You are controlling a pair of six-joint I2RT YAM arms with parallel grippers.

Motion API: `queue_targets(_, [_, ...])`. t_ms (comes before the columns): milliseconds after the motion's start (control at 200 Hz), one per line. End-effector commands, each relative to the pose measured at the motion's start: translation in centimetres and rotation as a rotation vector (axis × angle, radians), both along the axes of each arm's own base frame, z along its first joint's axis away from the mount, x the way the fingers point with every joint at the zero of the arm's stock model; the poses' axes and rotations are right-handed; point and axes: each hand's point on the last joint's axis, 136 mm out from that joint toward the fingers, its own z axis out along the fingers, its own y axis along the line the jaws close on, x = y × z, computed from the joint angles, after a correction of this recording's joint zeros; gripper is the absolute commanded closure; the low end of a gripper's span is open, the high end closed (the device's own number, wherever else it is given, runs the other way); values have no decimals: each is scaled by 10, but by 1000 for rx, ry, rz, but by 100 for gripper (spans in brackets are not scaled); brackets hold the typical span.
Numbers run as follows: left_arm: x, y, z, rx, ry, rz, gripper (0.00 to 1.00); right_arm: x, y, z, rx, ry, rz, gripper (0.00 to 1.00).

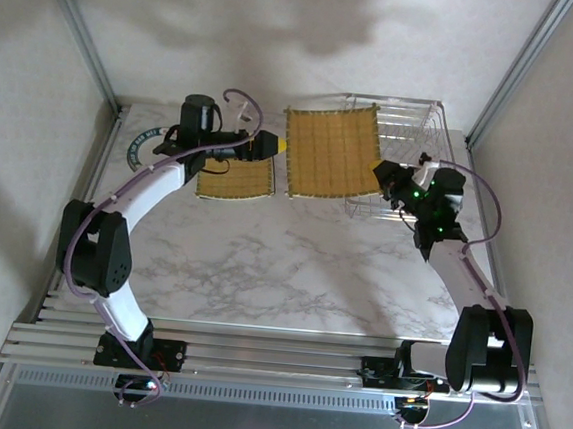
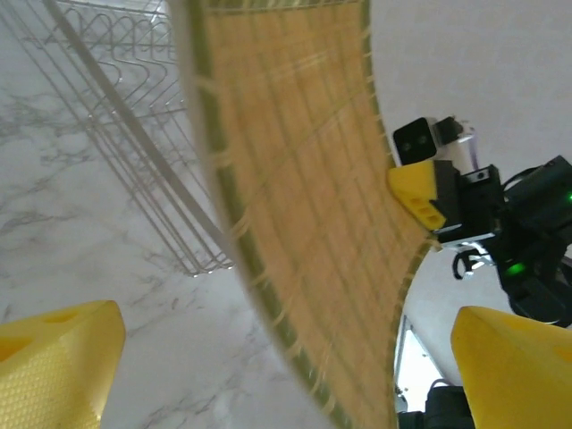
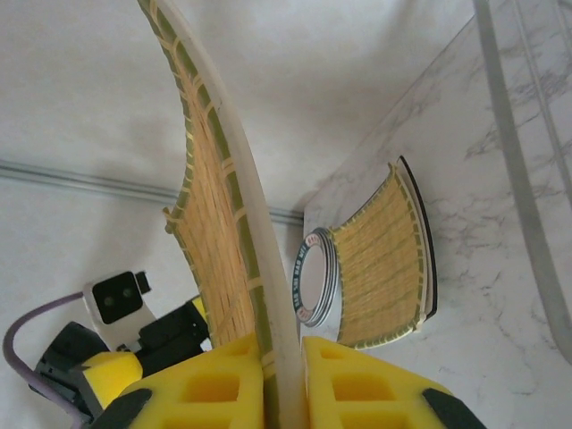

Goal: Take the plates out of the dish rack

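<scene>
A square grid-patterned yellow plate (image 1: 332, 153) hangs on edge above the table, just left of the wire dish rack (image 1: 409, 135). My right gripper (image 1: 380, 173) is shut on its right edge; the right wrist view has the rim (image 3: 259, 232) pinched between the yellow pads (image 3: 201, 384). My left gripper (image 1: 272, 145) is at the plate's left edge, open. Seen from the left wrist, the plate (image 2: 304, 206) runs between the wide-apart fingers (image 2: 54, 357). A second yellow plate (image 1: 234, 178) lies on the table, with a stack of small round plates (image 1: 147, 142) beside it.
The rack (image 2: 134, 116) stands at the back right against the frame post. The flat yellow plate (image 3: 384, 259) and the round stack (image 3: 313, 277) take up the back left. Metal rails (image 1: 274, 354) cross the near edge between the arm bases.
</scene>
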Motion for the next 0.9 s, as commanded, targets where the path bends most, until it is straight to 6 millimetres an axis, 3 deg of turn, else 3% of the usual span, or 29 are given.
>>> queue_targets(0, [1, -14, -1, -52, 8, -59, 9, 4, 14, 57, 22, -184, 47, 100])
queue_targets(195, [10, -18, -15, -56, 42, -55, 17, 5, 31, 58, 17, -190, 84, 100])
queue_targets(335, [15, -19, -15, -65, 48, -52, 44, 7, 39, 51, 1, -178, 99, 100])
queue_targets(546, [20, -20, -18, -76, 67, -52, 65, 11, 42, 43, 4, -162, 107, 100])
queue_targets(801, [23, -19, -22, -102, 88, -21, 100, 13, 47, 44, 6, -165, 111, 100])
queue_targets(896, [25, -19, -23, -102, 90, -6, 100, 13, 52, 43, 4, -166, 118, 100])
